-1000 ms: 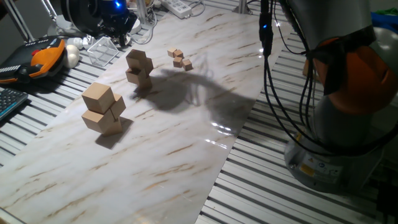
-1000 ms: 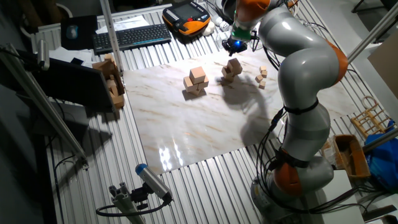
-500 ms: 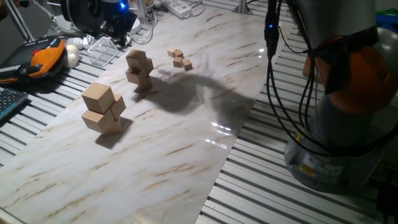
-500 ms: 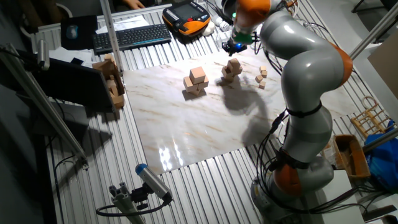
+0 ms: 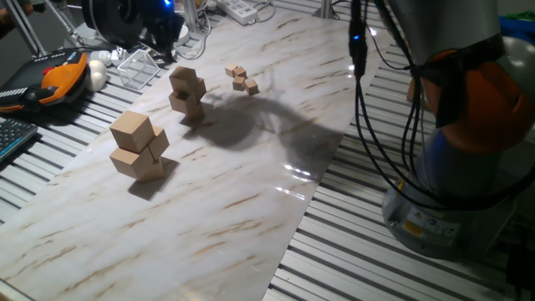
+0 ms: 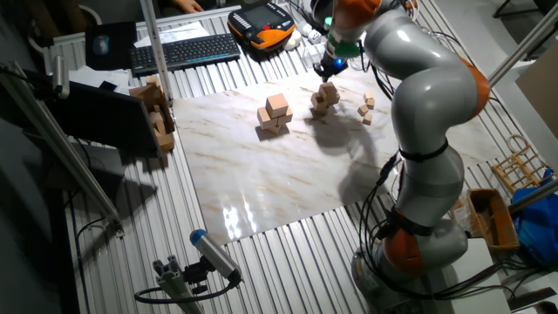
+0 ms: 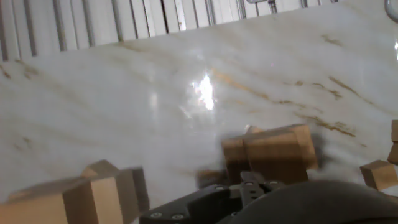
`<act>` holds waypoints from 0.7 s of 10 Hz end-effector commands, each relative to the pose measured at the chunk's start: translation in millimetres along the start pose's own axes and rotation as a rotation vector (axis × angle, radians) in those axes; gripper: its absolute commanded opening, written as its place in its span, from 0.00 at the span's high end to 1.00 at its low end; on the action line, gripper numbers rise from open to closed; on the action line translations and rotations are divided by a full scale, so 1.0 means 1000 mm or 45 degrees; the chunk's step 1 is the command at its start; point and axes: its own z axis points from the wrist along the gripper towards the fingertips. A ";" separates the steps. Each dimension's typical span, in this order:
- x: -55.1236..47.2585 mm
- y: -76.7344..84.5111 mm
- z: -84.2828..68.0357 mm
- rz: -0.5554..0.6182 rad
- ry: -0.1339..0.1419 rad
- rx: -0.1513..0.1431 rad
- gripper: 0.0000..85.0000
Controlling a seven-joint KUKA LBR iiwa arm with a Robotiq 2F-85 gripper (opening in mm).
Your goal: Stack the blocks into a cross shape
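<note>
The hand view was motion-blurred. The dark two-finger gripper (image 7: 249,199) was cut off by its lower edge, fingertips unseen, and partly hid the light-tan wooden blocks (image 7: 273,152). A small tan cube (image 7: 395,130) was cropped at right.

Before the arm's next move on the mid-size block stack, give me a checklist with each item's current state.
1. Mid-size blocks stacked and standing: ok.
2. Gripper above that stack, apart from it: ok.
3. Gripper open or shut: cannot tell; the hand view shows no fingertips.
4. Block held in the gripper: none.
5. Bigger cube stack set apart from the mid-size one: ok.
6. Tiny cubes apart from the stack: ok.
</note>
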 end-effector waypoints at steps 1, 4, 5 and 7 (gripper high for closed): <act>0.028 -0.003 0.000 -0.264 0.001 -0.021 1.00; 0.075 -0.017 0.004 -0.250 -0.005 -0.017 1.00; 0.084 -0.019 0.005 -0.245 -0.001 -0.009 1.00; 0.097 -0.022 0.005 -0.194 0.036 0.020 1.00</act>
